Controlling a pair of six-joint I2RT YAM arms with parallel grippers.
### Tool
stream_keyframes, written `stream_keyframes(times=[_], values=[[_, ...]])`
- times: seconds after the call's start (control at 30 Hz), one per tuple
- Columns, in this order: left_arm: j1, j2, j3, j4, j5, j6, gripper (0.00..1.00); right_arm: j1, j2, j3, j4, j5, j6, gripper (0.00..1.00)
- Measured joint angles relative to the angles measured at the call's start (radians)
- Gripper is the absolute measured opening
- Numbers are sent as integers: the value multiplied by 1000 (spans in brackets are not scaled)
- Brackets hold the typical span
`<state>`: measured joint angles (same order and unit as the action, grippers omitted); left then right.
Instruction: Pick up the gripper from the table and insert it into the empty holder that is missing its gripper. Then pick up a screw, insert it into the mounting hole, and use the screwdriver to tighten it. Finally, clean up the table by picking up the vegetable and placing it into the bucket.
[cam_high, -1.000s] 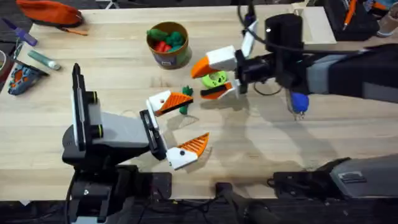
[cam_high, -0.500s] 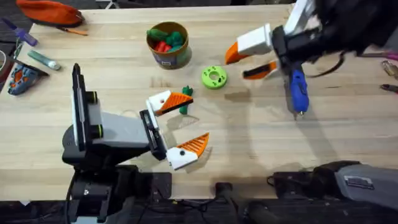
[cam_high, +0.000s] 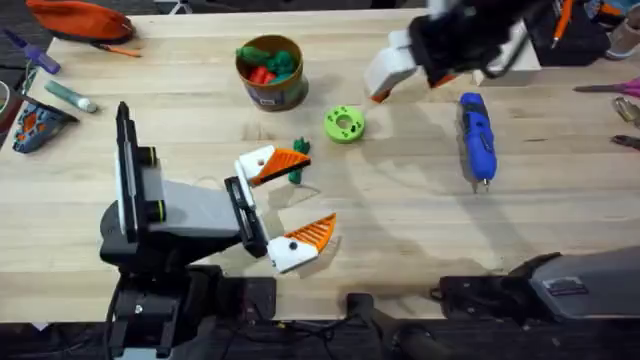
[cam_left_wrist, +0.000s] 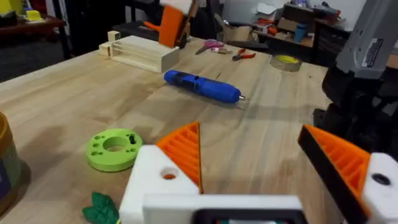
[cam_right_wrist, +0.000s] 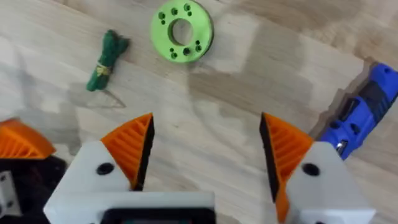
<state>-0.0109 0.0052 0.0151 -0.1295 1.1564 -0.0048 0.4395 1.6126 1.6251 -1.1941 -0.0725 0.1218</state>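
Showing a late stage of the task, the left gripper (cam_high: 282, 210) at centre frame sits parted and empty with orange ribbed pads on both white finger mounts, so the insertion appears done, and the blue screwdriver (cam_high: 477, 137) lies released on the table (cam_high: 420, 220) at right. The right gripper (cam_right_wrist: 205, 152), raised at the upper right of the overhead view, is likewise spread and holds nothing. Remaining, by judgement, is the clean-up: the dark green toy vegetable (cam_high: 297, 162) lies just beside the left gripper's upper finger, well apart from the tan bucket (cam_high: 270, 72) at upper centre, with the lime-green disc (cam_high: 344, 124) off to their right.
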Motion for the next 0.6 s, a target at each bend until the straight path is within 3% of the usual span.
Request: stream_keyframes(times=[0.33, 0.6], values=[[0, 0, 0, 0, 0, 0, 986, 92, 214, 52, -2, 107, 27, 872], [0, 0, 0, 0, 0, 0, 985, 136, 257, 53, 37, 136, 99, 799]])
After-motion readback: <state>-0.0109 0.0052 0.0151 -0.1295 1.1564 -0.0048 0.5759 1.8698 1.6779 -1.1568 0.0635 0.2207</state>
